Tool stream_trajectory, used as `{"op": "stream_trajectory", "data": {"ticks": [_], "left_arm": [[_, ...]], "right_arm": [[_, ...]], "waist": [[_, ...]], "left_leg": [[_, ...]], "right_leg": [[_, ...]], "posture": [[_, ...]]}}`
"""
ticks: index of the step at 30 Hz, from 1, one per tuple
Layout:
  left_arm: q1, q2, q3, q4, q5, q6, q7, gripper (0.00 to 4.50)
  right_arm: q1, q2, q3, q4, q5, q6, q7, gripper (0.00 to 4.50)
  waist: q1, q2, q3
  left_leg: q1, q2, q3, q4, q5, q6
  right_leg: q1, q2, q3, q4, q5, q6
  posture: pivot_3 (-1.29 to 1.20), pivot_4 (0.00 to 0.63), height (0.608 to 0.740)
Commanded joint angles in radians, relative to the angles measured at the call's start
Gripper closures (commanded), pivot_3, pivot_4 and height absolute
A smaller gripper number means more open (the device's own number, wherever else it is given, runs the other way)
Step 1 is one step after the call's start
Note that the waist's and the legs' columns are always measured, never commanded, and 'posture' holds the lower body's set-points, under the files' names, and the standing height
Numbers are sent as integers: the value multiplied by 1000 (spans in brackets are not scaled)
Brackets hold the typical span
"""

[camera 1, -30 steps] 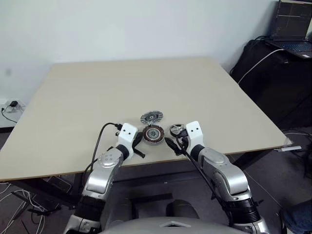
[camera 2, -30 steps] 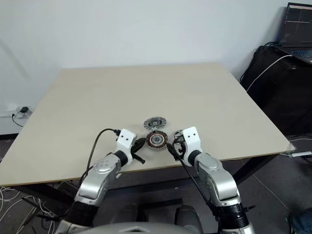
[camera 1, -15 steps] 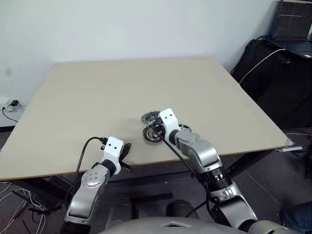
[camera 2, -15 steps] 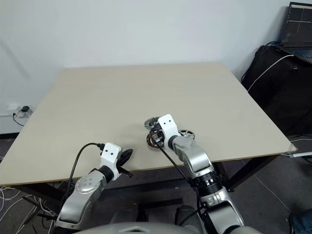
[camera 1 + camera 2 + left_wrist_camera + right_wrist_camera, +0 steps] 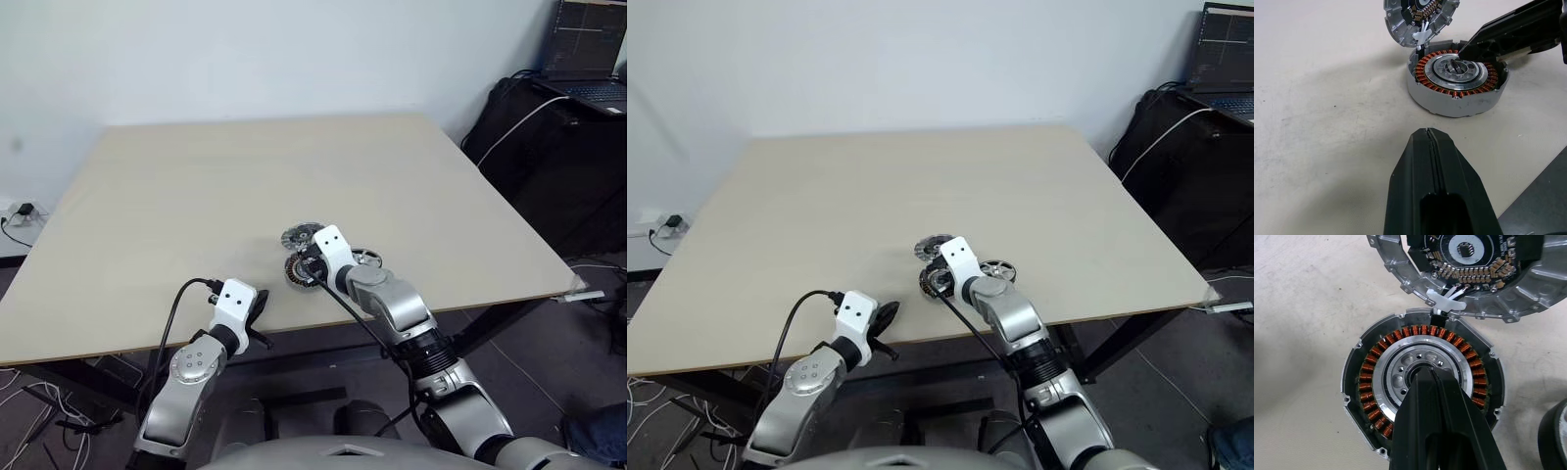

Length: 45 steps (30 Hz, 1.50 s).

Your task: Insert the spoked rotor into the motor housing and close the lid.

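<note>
On the worktop [image 5: 147,196] near its front edge sits the motor housing [image 5: 1422,399], lid [image 5: 1469,269] open just behind, spoked rotor [image 5: 364,258] loose beside it; right hand [image 5: 1442,431] closed, empty, over the hub, left hand [image 5: 1437,196] closed, apart — insertion pending, next fetch rotor.

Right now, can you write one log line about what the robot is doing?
right gripper: shut, tips over motor housing centre | left gripper: shut, holding nothing | lid: open behind housing | rotor: on table
</note>
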Motion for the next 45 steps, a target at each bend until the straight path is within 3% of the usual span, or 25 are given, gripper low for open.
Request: {"op": "stream_trajectory", "data": {"ticks": [1, 21, 27, 35, 40, 45], "left_arm": [[-12, -6, 1, -27, -9, -19, 0, 4500], [-20, -21, -4, 2, -7, -18, 5, 4500], [-21, -22, -4, -3, -6, -20, 8, 4500], [-9, -22, -7, -5, -11, -17, 4, 4500], [-13, -19, -10, 0, -13, -12, -6, 4500], [-18, -15, -14, 5, -14, -7, -18, 4500]], "right_arm": [[-27, 11, -9, 0, -8, -29, 3, 4495], [-70, 53, 7, 124, -44, -107, 37, 4495], [-35, 17, -78, 21, -10, -155, 40, 4495], [113, -152, -195, -235, 46, -114, 106, 4495], [188, -182, -335, -262, 85, -60, 55, 4495], [225, -144, -440, -274, 137, -6, -4, 3207]], "waist": [[0, 0, 0], [-4, 0, 0], [-2, 0, 0], [6, 1, 0], [7, 1, 1], [7, 1, 1]], "left_leg": [[0, 0, 0, 0, 0, 0], [0, 0, 0, 0, 0, 0], [0, 0, 0, 0, 0, 0], [0, 0, 0, -1, 0, 0], [0, 0, 0, -1, 0, 0], [0, 0, 0, -1, 0, 0]], "right_leg": [[0, 0, 0, 0, 0, 0], [0, 0, 0, 0, 0, 0], [0, 0, 0, 0, 0, 0], [0, 0, 0, -1, 0, 0], [0, 0, 0, -1, 0, 0], [0, 0, 0, -1, 0, 0]], "posture": [[0, 0, 740], [0, 0, 740], [0, 0, 740], [0, 0, 740], [0, 0, 740], [0, 0, 740]]}}
